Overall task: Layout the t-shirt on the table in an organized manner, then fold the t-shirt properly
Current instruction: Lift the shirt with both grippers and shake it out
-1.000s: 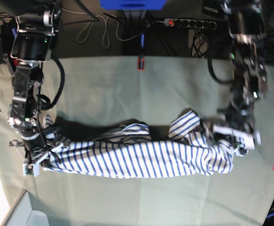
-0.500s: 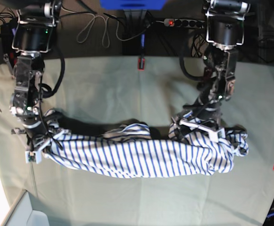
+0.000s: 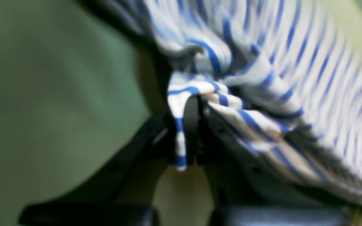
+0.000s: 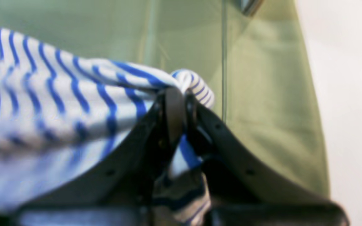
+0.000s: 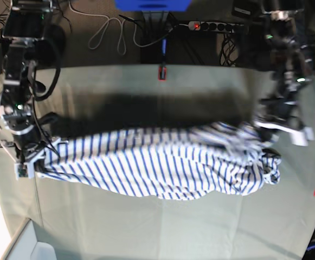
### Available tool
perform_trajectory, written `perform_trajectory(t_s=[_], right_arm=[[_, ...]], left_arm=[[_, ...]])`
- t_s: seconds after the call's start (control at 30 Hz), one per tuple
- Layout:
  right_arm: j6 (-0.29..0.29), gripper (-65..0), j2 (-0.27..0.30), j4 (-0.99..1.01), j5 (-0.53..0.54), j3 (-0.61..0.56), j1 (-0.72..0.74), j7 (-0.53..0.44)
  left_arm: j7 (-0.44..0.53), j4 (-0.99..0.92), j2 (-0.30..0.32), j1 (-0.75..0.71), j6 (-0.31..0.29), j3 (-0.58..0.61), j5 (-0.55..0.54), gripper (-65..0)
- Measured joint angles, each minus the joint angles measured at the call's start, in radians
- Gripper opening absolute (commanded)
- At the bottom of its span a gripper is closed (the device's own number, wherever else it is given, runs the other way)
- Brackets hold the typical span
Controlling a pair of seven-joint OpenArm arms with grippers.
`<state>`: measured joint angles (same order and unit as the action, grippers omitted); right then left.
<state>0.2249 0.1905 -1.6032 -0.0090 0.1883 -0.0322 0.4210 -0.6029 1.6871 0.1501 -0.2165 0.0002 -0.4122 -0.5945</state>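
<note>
So both claws are pinched tight on the soft white blue-striped t-shirt [image 5: 157,168]: left gripper [image 3: 193,125] and right gripper [image 4: 181,108] each clamp a bunched edge, stretching it across the pale grey-green cloth table [image 5: 146,227].

The left hand [image 3: 193,125] pinches a bunched fold of the t-shirt [image 3: 262,69] above the table [image 3: 58,94]
</note>
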Motion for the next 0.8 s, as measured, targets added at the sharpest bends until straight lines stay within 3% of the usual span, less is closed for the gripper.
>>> perform_trajectory(t_s=[0.2, 0.4, 0.5, 0.67, 0.8], right_arm=[[0.013, -65.0, 0.001, -0.132, 0.015, -0.004, -0.124, -0.004], [0.014, -65.0, 0.000, -0.150, 0.018, -0.006, -0.091, -0.005], [0.013, -65.0, 0.001, -0.139, 0.011, -0.043, -0.018, -0.004], [0.011, -65.0, 0.004, -0.041, 0.002, -0.085, 0.173, 0.007], [0.011, -65.0, 0.004, 0.090, 0.006, -0.086, 0.387, 0.014]], left_arm=[[-0.163, 0.243, -0.008, -0.028, -0.013, -0.293, -0.014, -64.8], [-0.235, 0.252, -0.003, 0.112, -0.017, -0.356, -0.015, -64.8], [-0.223, 0.232, 0.022, 0.222, -0.009, -0.311, -0.002, -64.8], [-0.210, 0.100, 0.095, 0.473, 0.000, -0.116, 0.009, -64.8], [-0.204, -0.072, 0.106, 0.687, 0.000, 0.000, 0.013, -64.8]])
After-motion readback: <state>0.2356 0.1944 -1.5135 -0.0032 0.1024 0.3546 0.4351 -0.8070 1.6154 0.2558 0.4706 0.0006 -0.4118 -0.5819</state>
